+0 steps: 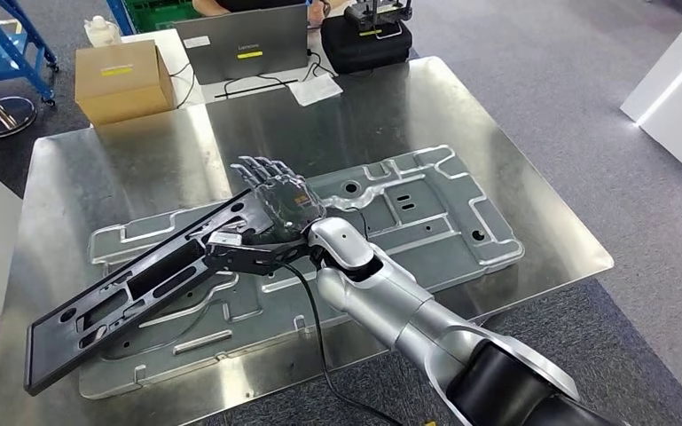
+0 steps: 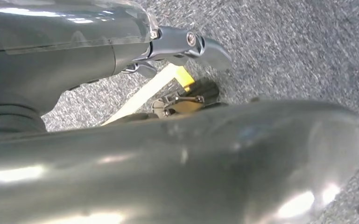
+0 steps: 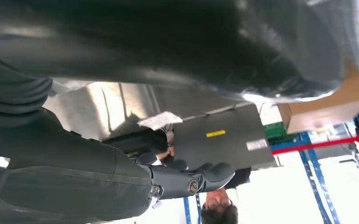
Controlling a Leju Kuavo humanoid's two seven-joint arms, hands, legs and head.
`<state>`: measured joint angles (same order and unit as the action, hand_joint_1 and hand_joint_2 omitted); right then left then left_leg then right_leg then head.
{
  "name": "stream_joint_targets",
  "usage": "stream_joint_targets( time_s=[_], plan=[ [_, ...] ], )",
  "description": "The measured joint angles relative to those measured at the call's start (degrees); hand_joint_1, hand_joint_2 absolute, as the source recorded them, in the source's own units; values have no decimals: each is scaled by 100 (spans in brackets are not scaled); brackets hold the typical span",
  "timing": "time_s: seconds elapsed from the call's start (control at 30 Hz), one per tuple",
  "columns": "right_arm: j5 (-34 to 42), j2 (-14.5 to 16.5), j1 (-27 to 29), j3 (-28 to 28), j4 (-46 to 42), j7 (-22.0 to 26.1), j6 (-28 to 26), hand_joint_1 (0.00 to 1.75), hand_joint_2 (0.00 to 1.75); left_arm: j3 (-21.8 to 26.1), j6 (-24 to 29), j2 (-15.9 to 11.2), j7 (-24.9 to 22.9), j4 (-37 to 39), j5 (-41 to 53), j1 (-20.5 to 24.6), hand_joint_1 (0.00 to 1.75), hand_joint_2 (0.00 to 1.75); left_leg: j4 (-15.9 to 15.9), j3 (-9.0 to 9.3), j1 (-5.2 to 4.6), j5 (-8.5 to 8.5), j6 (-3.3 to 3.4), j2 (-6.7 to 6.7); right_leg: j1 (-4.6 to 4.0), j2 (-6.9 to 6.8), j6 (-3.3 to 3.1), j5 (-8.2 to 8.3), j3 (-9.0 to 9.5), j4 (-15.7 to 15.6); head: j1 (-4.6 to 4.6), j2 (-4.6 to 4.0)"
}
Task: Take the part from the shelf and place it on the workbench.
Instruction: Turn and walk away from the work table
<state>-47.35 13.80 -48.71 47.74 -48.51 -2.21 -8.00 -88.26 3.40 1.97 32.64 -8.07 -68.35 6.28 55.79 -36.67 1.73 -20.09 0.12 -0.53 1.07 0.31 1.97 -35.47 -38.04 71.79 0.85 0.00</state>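
The part (image 1: 133,297) is a long black frame with cut-outs, lying slantwise across the workbench (image 1: 142,160) on top of a large silver pressed plate (image 1: 443,222). Its lower end reaches the near left edge of the bench. Its upper end runs under my right hand (image 1: 277,197), whose fingers stretch out flat over it. In the right wrist view my thumb (image 3: 177,42) looms dark and close, and the fingers stand apart from it with a gap between. My left hand (image 2: 182,44) hangs over grey carpet with nothing in it.
At the far side of the bench stand a cardboard box (image 1: 122,80), a grey laptop (image 1: 244,43), a sheet of paper (image 1: 315,89) and a black case (image 1: 368,44). A person (image 3: 219,212) sits behind the laptop. Blue racks stand at the far left.
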Motion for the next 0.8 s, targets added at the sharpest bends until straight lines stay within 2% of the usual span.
stream_joint_targets(
  time_s=[0.03, 0.07, 0.1, 0.13, 0.17, 0.2, 0.23, 0.27, 0.33, 0.37, 0.4, 0.47, 0.5, 0.53, 0.57, 0.6, 0.67, 0.7, 0.73, 0.8],
  plan=[
    [0, -7, 16, -1, 11, -1, 0, 0, 0, 0, -1, 1, -1, 0, 0, -2, 0, 0, 7, -10, 4, -2, -5, -1, 18, -1, 24, -4, -90, 163, 1, 0],
    [0, -10, 26, -1, 19, -1, 0, 0, 0, 0, -2, 2, -1, 0, 0, -4, 0, 0, 21, -20, 12, -7, -16, -3, 37, -2, 44, 111, -67, 97, 0, -1],
    [0, -12, 30, -1, 23, -1, 0, 0, 0, 0, -3, 4, -1, -1, 0, -5, 0, 0, 42, -29, 24, -14, -34, -6, 57, -3, 62, 312, 78, -195, 0, -1],
    [0, -12, 28, -2, 24, 0, 0, 0, 0, 0, -4, 5, -1, -1, -1, -4, 0, 0, 72, -39, 35, -24, -64, -9, 74, -3, 75, 500, 290, -627, -1, -1],
    [1, -11, 26, -2, 23, 1, 0, 0, 0, 0, -3, 4, -1, -1, -1, -2, 0, 0, 93, -47, 42, -29, -101, -15, 68, 10, 69, 652, 483, -972, -1, -1],
    [0, -11, 23, -3, 22, 2, -1, 0, 0, 0, -3, 3, -1, -1, -1, 0, 0, 0, 113, -51, 42, -30, -143, -23, 57, 25, 42, 742, 608, -1209, -1, -1],
    [0, -10, 21, -5, 22, 2, -1, 0, 0, 0, -3, 1, -1, 0, -1, 0, 0, 0, 126, -56, 34, -24, -186, -33, 39, 40, 0, 757, 649, -1303, 0, -1],
    [0, -8, 21, -7, 22, 4, -2, 0, 0, 0, -3, 0, -1, 0, -1, -1, 0, 0, 121, -58, 27, -9, -228, -42, 14, 53, -55, 771, 630, -1276, 0, -1],
    [0, 0, 17, -9, 21, 6, -3, 0, 0, 0, -3, 1, -1, 0, 0, -4, 0, 0, 134, -80, 33, -8, -301, -43, 20, 43, -171, 794, 595, -1315, 1, 0],
    [0, 6, 16, -9, 20, 7, -3, 0, 0, 0, -3, 2, -1, 0, 0, -7, 0, 0, 219, -122, 43, -88, -320, -29, 21, 31, -230, 829, 583, -1330, 2, 0],
    [0, 12, 17, -9, 20, 7, -4, 0, 0, 0, -3, 1, -1, 0, 0, -9, 0, 0, 428, -207, 49, -255, -325, -15, 22, 13, -281, 865, 571, -1345, 3, 0],
    [-4, 17, 22, -9, 26, 7, -1, 0, 0, 0, -3, 0, -1, 0, 0, -12, 0, 0, 1186, -488, 44, -754, -314, 8, -11, -20, -348, 920, 522, -1341, 5, -1],
    [-9, 18, 30, -9, 33, 7, 2, 0, 0, 0, -3, -1, -1, 0, 0, -13, 0, 0, 1592, -621, 39, -963, -311, 8, -34, -32, -362, 935, 487, -1331, 4, -1],
    [-18, 17, 41, -9, 41, 7, 4, 0, 0, 0, -4, -1, -1, 0, 0, -15, 0, 0, 1855, -684, 31, -1070, -304, 9, -57, -40, -371, 948, 450, -1315, 4, -1],
    [-26, 17, 52, -9, 48, 7, 6, 0, 0, 0, -4, -1, -1, 0, 0, -18, 0, 0, 1905, -639, 22, -1066, -290, 9, -75, -45, -373, 956, 414, -1295, 4, -1],
    [-35, 17, 61, -9, 51, 7, 7, 0, 0, 0, -4, -1, -1, 0, 0, -20, 0, 0, 1715, -470, 10, -965, -265, 10, -90, -47, -372, 961, 386, -1272, 4, -1],
    [-47, 17, 64, -10, 53, 7, 7, 0, 0, 0, -4, -4, -1, 0, 0, -16, 0, 0, 933, 57, -31, -723, -183, 12, -109, -48, -363, 966, 339, -1223, 4, 0],
    [-50, 17, 63, -10, 53, 7, 7, 0, 0, 0, -4, -7, 0, 0, 0, -12, 0, 0, 621, 248, -57, -644, -149, 15, -115, -48, -344, 975, 320, -1205, 3, 0],
    [-51, 18, 65, -11, 53, 8, 7, 0, 0, 0, -4, -10, 0, 0, 0, -8, 0, 0, 433, 350, -82, -613, -122, 17, -116, -49, -318, 990, 303, -1195, 3, 0],
    [-52, 21, 70, -12, 52, 8, 7, 0, 0, 0, -4, -14, 0, 0, 0, -5, 0, 0, 354, 348, -112, -582, -90, 20, -109, -48, -238, 1029, 283, -1207, 2, 0]
  ],
)
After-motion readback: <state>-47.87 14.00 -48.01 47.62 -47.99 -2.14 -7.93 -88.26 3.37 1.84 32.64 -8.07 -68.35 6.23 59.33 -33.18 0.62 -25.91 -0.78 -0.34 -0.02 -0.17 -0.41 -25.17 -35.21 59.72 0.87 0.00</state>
